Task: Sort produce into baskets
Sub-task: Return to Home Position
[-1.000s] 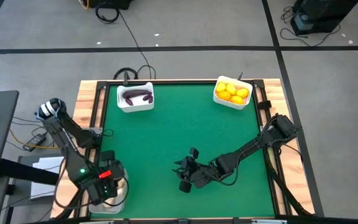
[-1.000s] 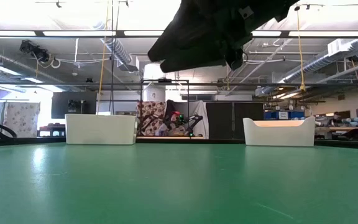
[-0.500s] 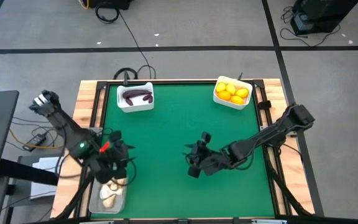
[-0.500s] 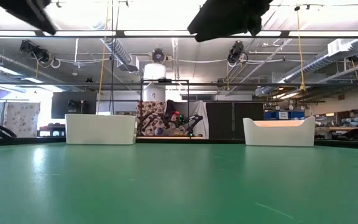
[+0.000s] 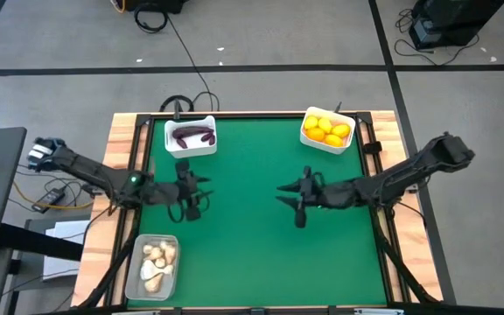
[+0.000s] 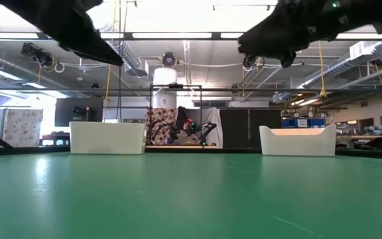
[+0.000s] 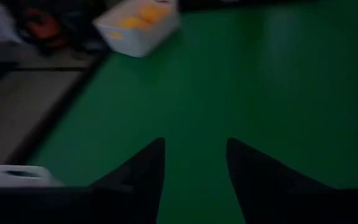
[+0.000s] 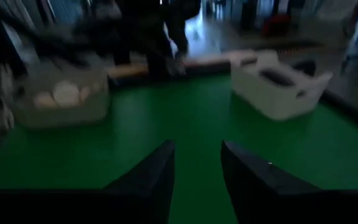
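We look down on the green-topped table (image 5: 261,254), with two dark arms reaching in from either side toward its middle. The left gripper (image 5: 199,193) hangs over the left-centre of the mat and the right gripper (image 5: 289,199) over the right-centre, facing each other and well apart. In each wrist view the fingers (image 7: 146,167) stand moderately parted with nothing between them. Half a second ago the left gripper was over the translucent greyish plastic bin (image 5: 131,271) at the near left corner, and the right gripper sat nearer the front edge; both have since moved toward mid-table. That bin, its long axis running front to back, holds the cream-white garlic bulbs (image 5: 157,256). At the far left, the opaque white rectangular basket (image 5: 190,149) holds slim dark purple eggplant pieces (image 5: 191,134) lying lengthwise left to right. At the far right, the second white basket (image 5: 329,147) holds round yellow-orange citrus fruits (image 5: 326,129). All the produce lies well clear of both grippers' fingers.
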You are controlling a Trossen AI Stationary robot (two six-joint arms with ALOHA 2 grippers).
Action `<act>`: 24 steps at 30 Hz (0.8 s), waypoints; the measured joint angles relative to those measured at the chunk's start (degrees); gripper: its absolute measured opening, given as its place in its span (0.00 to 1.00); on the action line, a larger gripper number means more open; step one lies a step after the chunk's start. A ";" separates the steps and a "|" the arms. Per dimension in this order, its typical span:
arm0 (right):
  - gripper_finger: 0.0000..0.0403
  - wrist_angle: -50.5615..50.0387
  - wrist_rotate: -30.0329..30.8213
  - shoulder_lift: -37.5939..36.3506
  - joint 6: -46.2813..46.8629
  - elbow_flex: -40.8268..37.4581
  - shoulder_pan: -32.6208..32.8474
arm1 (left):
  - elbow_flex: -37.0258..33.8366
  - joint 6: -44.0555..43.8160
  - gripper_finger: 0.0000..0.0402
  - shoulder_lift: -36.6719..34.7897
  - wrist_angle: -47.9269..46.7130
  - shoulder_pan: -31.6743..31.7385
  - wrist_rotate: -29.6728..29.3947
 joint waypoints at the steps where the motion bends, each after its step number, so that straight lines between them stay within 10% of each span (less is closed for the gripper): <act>1: 0.33 2.66 -0.91 -1.83 -0.89 -2.11 -0.64 | -0.29 0.98 0.44 -0.70 0.91 1.65 0.01; 9: 0.03 10.83 -9.22 -16.69 -4.51 -13.84 -5.64 | -3.80 8.80 0.44 -7.94 10.90 8.99 4.96; 17: 0.03 10.57 -12.36 -30.34 -7.74 -18.53 -7.47 | -15.49 8.87 0.44 -18.54 21.34 11.28 6.18; 24: 0.02 0.60 -12.40 -41.66 -10.67 -18.57 -8.76 | -14.70 4.92 0.44 -29.55 7.81 11.26 4.97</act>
